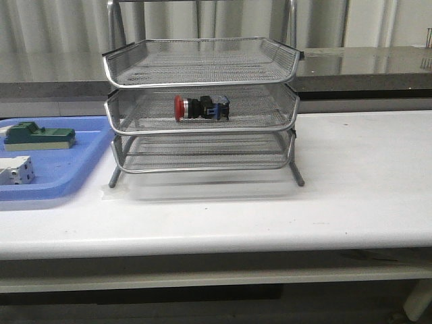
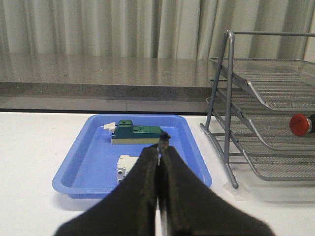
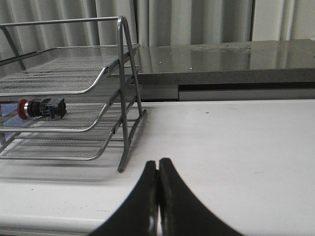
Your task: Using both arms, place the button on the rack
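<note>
The button [image 1: 200, 108], with its red head, black body and blue rear block, lies on its side in the middle tray of the silver wire-mesh rack [image 1: 202, 71]. It also shows in the right wrist view [image 3: 42, 108], and its red head shows in the left wrist view [image 2: 299, 125]. My left gripper [image 2: 160, 147] is shut and empty, above the table in front of the blue tray. My right gripper [image 3: 158, 164] is shut and empty, over the white table to the right of the rack [image 3: 74, 98]. Neither arm shows in the front view.
A flat blue plastic tray [image 1: 88, 169] lies left of the rack and holds a green block [image 1: 37, 135] and a white boxy part [image 1: 15, 170]. In the left wrist view the tray [image 2: 98, 147] lies just beyond my fingers. A grey counter runs behind the table.
</note>
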